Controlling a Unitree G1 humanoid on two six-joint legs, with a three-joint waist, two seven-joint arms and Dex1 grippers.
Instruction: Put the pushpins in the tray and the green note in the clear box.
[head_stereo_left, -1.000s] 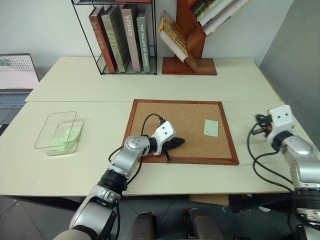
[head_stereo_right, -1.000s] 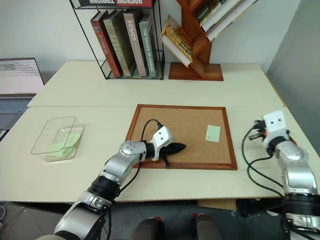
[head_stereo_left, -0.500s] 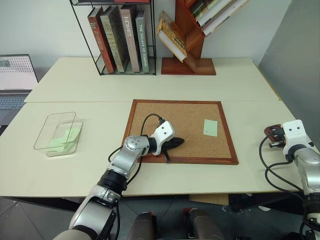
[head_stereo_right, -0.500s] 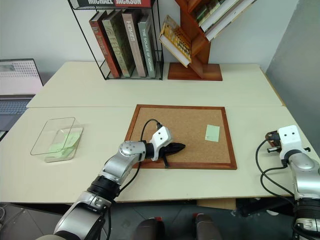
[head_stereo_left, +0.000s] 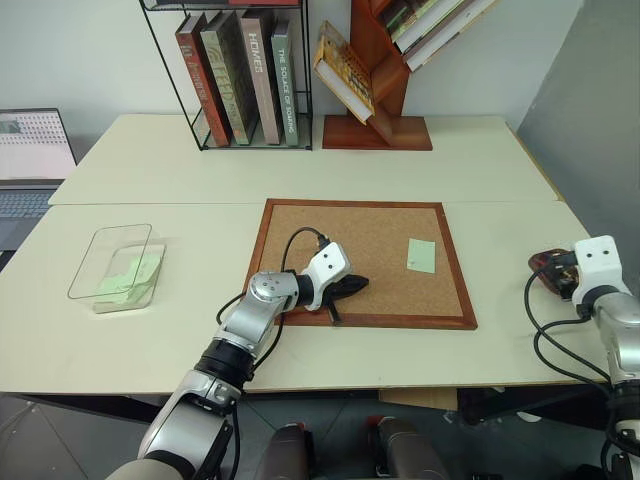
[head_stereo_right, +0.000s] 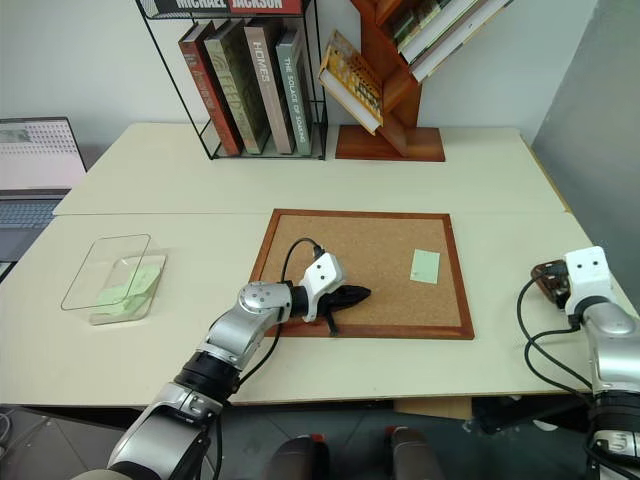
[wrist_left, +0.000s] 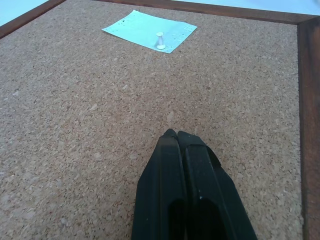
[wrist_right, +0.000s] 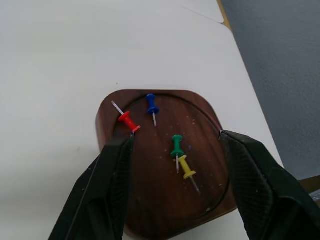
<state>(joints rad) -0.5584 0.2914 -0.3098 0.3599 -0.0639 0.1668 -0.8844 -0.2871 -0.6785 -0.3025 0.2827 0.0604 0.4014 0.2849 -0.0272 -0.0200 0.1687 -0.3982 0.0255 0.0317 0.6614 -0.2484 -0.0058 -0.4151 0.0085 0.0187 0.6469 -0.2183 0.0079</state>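
The tray (wrist_right: 165, 200) is a dark brown dish near the table's right edge, also seen at tray (head_stereo_left: 545, 268). Several pushpins lie in it: red (wrist_right: 127, 120) against the rim, blue (wrist_right: 151, 106), green (wrist_right: 176, 145) and yellow (wrist_right: 186, 167). My right gripper (wrist_right: 175, 137) hangs over it, open, one finger on each side and nothing held. The green note (head_stereo_left: 422, 255) lies on the corkboard's right part, fixed by a white pushpin (wrist_left: 160, 40). My left gripper (wrist_left: 175, 134) is shut and empty on the cork near the board's front left. The clear box (head_stereo_left: 115, 265) stands far left.
The wood-framed corkboard (head_stereo_left: 300, 215) fills the table's middle. Pale green slips lie inside the clear box. A wire book rack (head_stereo_left: 245, 75) and a wooden book tree (head_stereo_left: 380, 125) stand at the back. A laptop (head_stereo_left: 30, 160) sits at the far left. The tray sits close to the table's right edge.
My right hand has moved right and a little down, from beside the corkboard to over the tray. The left arm has kept still.
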